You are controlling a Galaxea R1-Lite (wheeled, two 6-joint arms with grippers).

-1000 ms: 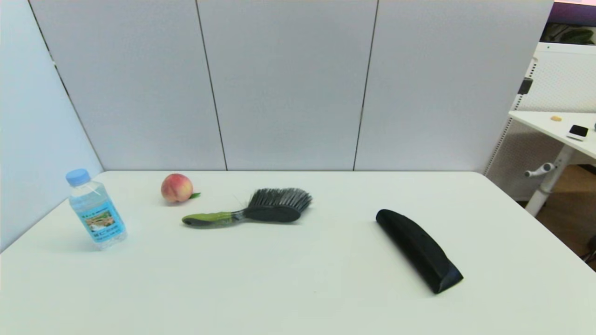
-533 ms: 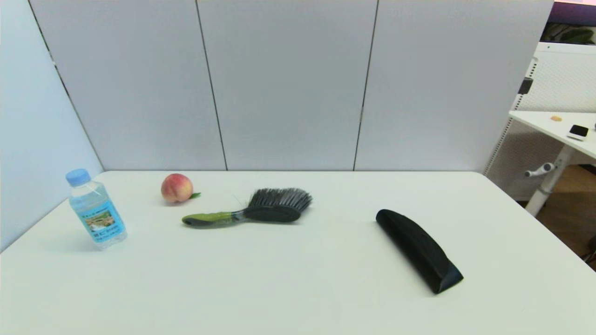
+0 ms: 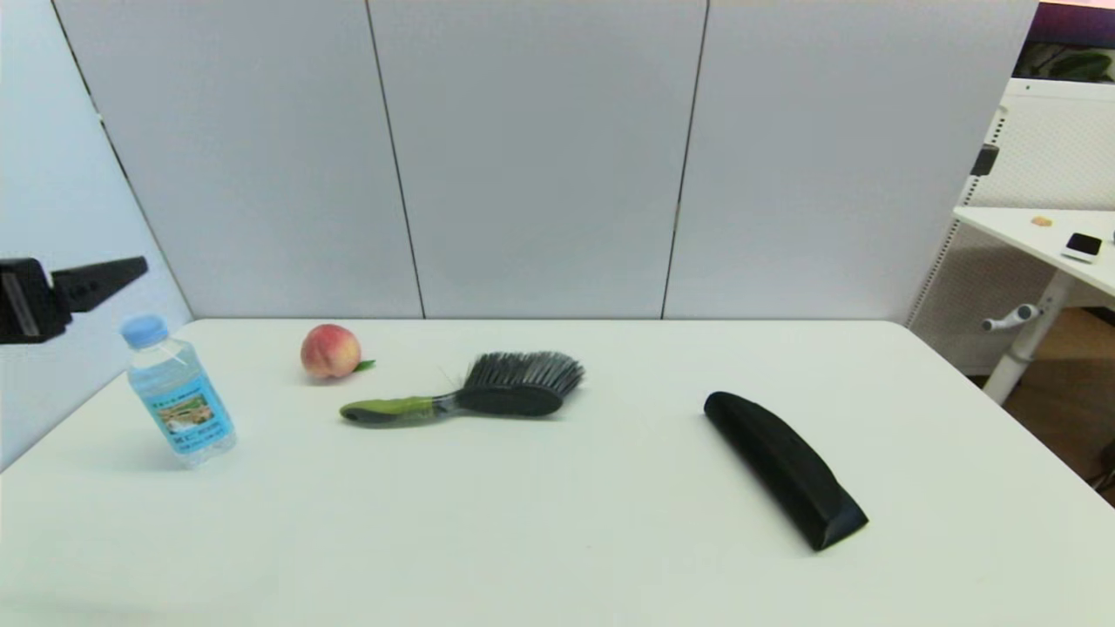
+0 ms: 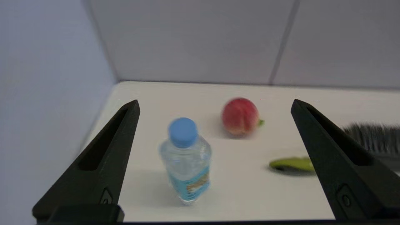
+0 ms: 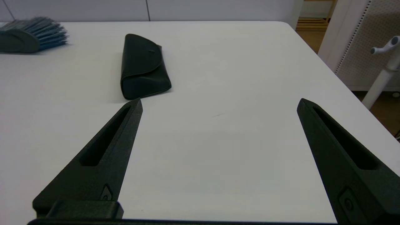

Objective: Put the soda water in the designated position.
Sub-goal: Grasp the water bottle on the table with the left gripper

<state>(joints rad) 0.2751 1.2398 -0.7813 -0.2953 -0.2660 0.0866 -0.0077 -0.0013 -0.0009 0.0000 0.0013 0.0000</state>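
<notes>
The soda water [image 3: 179, 392] is a small clear bottle with a light-blue cap and blue label, standing upright at the table's far left. The left wrist view shows the soda water [image 4: 186, 159] ahead of and between the wide-spread black fingers, untouched. My left gripper [image 3: 131, 268] enters at the left edge, raised above and just left of the bottle's cap; in its own view the left gripper [image 4: 215, 104] is open and empty. My right gripper [image 5: 218, 104] is out of the head view; it hovers open over bare table near the right front.
A peach [image 3: 330, 351] lies behind the bottle to its right. A green-handled brush [image 3: 475, 394] lies mid-table. A black case [image 3: 784, 467] rests on the right. Grey panels wall the back and left of the white table [image 3: 557, 540].
My left gripper has come into the head view at the left edge, above the bottle. The bottle and the other objects have not moved.
</notes>
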